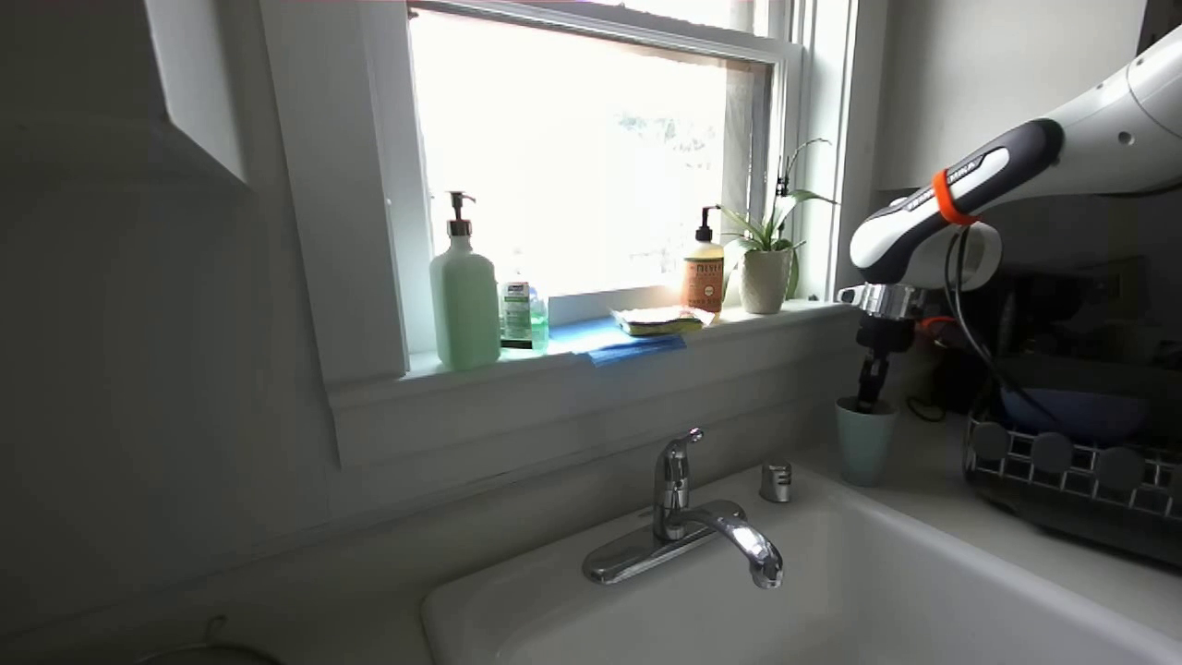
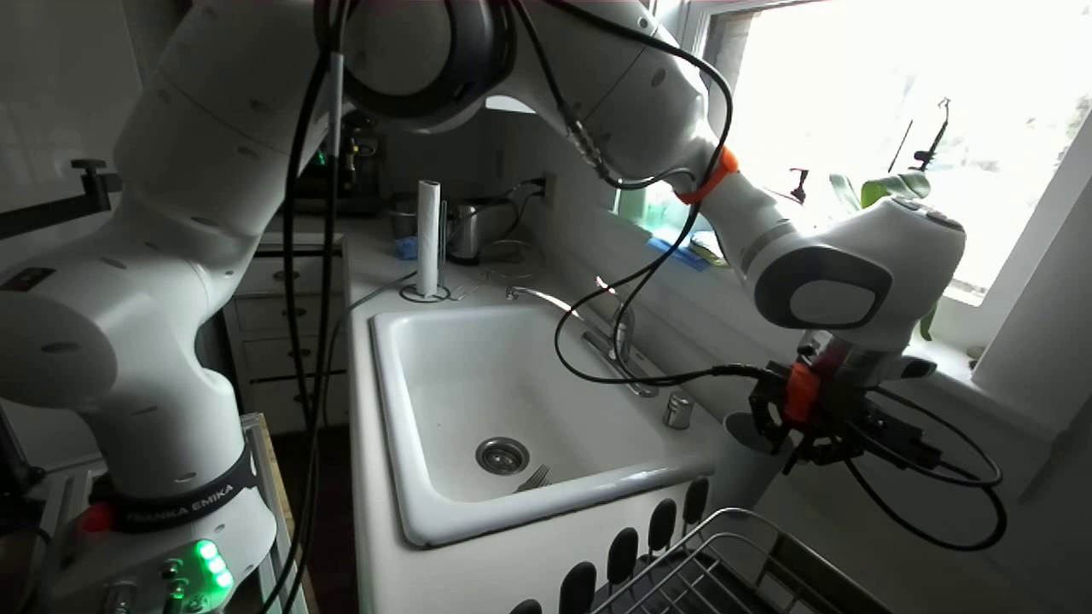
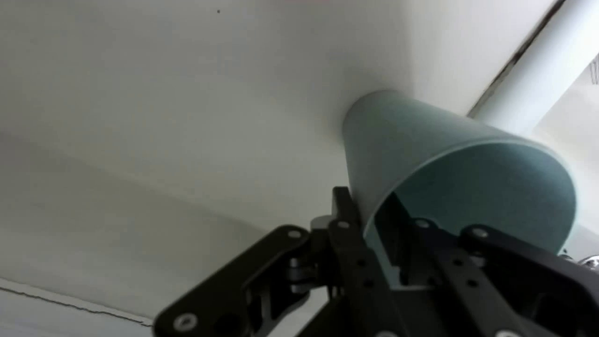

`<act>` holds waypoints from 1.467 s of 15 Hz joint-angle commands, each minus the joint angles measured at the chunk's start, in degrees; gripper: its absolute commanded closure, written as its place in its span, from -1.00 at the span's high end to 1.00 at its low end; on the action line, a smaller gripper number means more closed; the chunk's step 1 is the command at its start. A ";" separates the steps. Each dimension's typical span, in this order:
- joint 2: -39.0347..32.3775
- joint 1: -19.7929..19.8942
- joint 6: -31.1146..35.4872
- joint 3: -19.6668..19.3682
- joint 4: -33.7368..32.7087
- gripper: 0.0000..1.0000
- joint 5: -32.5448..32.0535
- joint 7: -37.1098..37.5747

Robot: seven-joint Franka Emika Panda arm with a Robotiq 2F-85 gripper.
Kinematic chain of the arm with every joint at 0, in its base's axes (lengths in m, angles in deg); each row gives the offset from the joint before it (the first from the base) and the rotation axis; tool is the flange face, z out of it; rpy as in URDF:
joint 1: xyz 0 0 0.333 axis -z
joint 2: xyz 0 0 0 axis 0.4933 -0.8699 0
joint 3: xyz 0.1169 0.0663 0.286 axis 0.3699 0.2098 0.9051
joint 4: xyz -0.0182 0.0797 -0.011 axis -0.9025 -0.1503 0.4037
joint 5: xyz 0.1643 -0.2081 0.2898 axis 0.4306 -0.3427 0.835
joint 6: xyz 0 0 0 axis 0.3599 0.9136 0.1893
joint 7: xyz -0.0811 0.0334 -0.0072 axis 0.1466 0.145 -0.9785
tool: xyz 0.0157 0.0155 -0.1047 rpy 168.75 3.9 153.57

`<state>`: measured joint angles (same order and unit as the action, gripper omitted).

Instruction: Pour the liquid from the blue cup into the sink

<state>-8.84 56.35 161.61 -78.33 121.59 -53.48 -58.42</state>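
Observation:
The blue cup (image 1: 866,453) stands upright on the counter beside the sink's corner. In an exterior view it shows partly behind the gripper (image 2: 751,469). In the wrist view the cup (image 3: 398,126) has its open mouth toward the camera. My gripper (image 1: 866,405) points down at the cup's rim. In the wrist view the gripper (image 3: 367,201) has one finger inside the cup and one outside, slightly open around the wall. Any liquid is hidden. The white sink (image 2: 554,508) lies beside the cup, and its rim shows in an exterior view (image 1: 923,528).
The chrome tap (image 1: 679,489) and a small chrome cap (image 1: 777,482) stand between the wall and basin. A dish rack (image 2: 734,571) sits near the cup, with a darker blue dish (image 1: 1076,416). Bottles and a plant (image 1: 765,277) line the sill. A fork (image 2: 533,479) lies in the sink.

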 commanded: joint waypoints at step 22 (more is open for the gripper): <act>25.55 -9.84 2.43 -1.43 19.99 1.00 -6.42 14.55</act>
<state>12.28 48.72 161.73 -78.54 136.16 -56.97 -48.87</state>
